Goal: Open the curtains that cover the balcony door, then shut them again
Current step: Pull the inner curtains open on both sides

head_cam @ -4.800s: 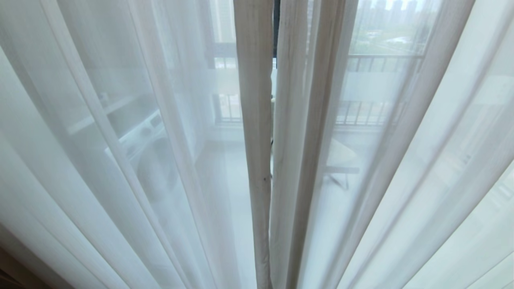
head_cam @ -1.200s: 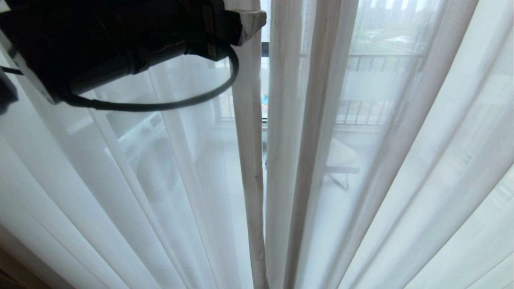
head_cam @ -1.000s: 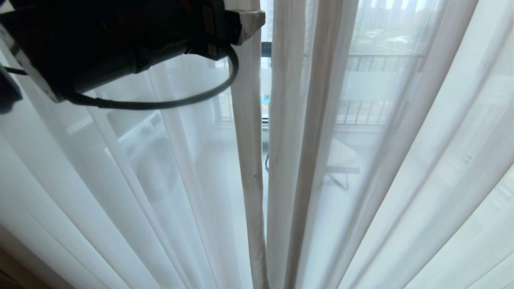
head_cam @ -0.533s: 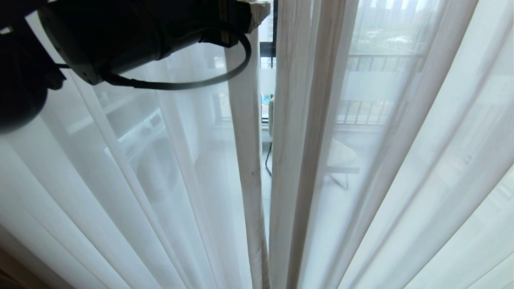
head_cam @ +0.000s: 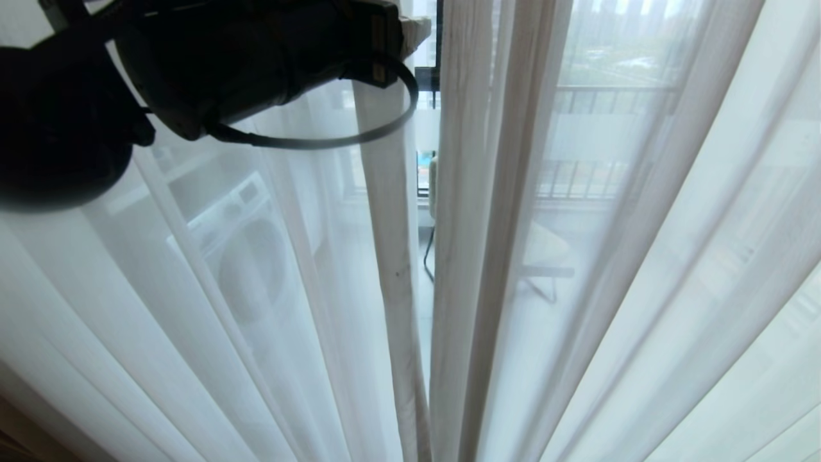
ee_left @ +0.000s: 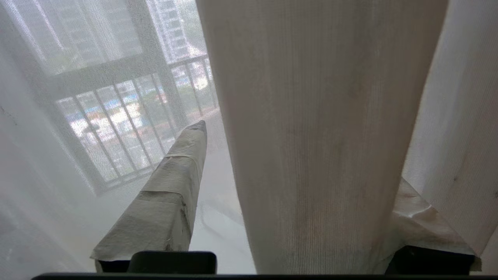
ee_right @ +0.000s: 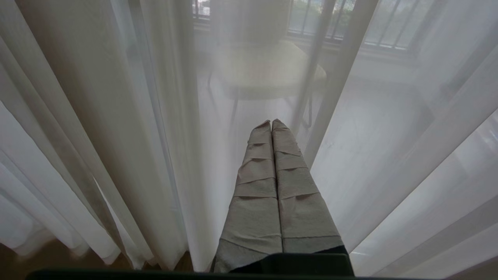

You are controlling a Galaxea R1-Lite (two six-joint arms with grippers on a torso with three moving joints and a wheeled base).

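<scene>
Left gripper (ee_left: 295,202) is up at the top of the head view, at the inner edge of the left panel, and its two taped fingers (ee_left: 171,194) stand apart with a thick folded edge of the fabric between them; one finger is free on the near side of the fold and the other is mostly hidden behind it, so I cannot tell if the fabric is really pinched. From largest to smallest: the curtains (head_cam: 641,256) fill nearly all of every view, as sheer white pleated panels that hang down to the floor, with denser beige-grey hems where the two panels meet in the middle. Between these hems (head_cam: 391,256) there is a narrow vertical gap (head_cam: 424,192), and through it a dark piece of the balcony door (head_cam: 439,38) frame shows. Behind the sheer cloth a washing machine (head_cam: 247,256) is seen dimly on the left, a pale chair (head_cam: 545,250) on the right and a railing (head_cam: 603,96) further back. The left arm (head_cam: 224,58) is a dark mass with a looped cable (head_cam: 333,142) under it. Right gripper (ee_right: 271,126) is low in front of the curtains, with its taped fingers pressed together and nothing between them.
</scene>
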